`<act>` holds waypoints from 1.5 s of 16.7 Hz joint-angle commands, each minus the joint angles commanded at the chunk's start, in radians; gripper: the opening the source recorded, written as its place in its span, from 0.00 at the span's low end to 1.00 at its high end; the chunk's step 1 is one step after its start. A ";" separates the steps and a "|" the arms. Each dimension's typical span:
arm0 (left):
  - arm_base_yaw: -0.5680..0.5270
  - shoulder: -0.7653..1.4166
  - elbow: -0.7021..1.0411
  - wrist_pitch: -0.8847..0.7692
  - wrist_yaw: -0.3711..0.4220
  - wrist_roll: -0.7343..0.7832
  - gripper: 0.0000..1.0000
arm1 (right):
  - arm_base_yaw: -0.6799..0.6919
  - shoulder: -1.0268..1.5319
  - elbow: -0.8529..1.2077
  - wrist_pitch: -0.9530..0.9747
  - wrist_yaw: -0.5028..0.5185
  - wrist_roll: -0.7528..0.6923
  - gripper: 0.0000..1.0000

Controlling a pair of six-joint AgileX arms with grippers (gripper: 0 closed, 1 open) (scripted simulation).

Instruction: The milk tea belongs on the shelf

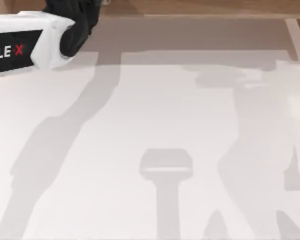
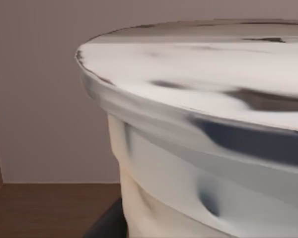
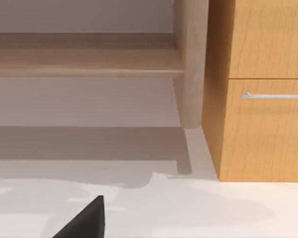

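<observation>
Where the left arm (image 1: 27, 42) reaches in over the table's far left corner, its white casing with a black lettered panel ends in a black wrist that passes out of the top view at the shelf's edge. The left wrist view sits hard against the milk tea (image 2: 198, 144): a pale, whitish cup with a wide, flat, round end smeared in white and grey, a dark bluish band under the rim, and a creamy, dented wall below. The cup is tilted across that view. Behind it stand a dull mauve-grey back panel and a brown wooden board (image 2: 49, 208), so the cup is inside the shelf recess, above the board; whether it touches the board cannot be told. A dark edge shows just beside the cup's lower wall. Whether the left gripper clasps the cup or has let go cannot be told.

The shelf (image 3: 89, 62) appears in the right wrist view as a long light-brown board with a pale rounded upright (image 3: 191, 64), next to an orange-brown cabinet (image 3: 263, 99) with a metal handle. The right gripper (image 3: 84, 220) shows as one black fingertip low over the white table (image 1: 115, 150); its state cannot be told.
</observation>
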 joint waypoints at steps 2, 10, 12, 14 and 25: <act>0.005 0.022 0.016 0.004 0.004 0.000 0.00 | 0.000 0.000 0.000 0.000 0.000 0.000 1.00; 0.024 0.108 0.082 0.024 0.022 -0.002 0.00 | 0.000 0.000 0.000 0.000 0.000 0.000 1.00; 0.024 0.111 0.084 0.025 0.023 -0.002 0.00 | 0.000 0.000 0.000 0.000 0.000 0.000 1.00; 0.024 0.111 0.084 0.025 0.023 -0.002 0.00 | 0.000 0.000 0.000 0.000 0.000 0.000 1.00; 0.024 0.111 0.084 0.025 0.023 -0.002 0.83 | 0.000 0.000 0.000 0.000 0.000 0.000 1.00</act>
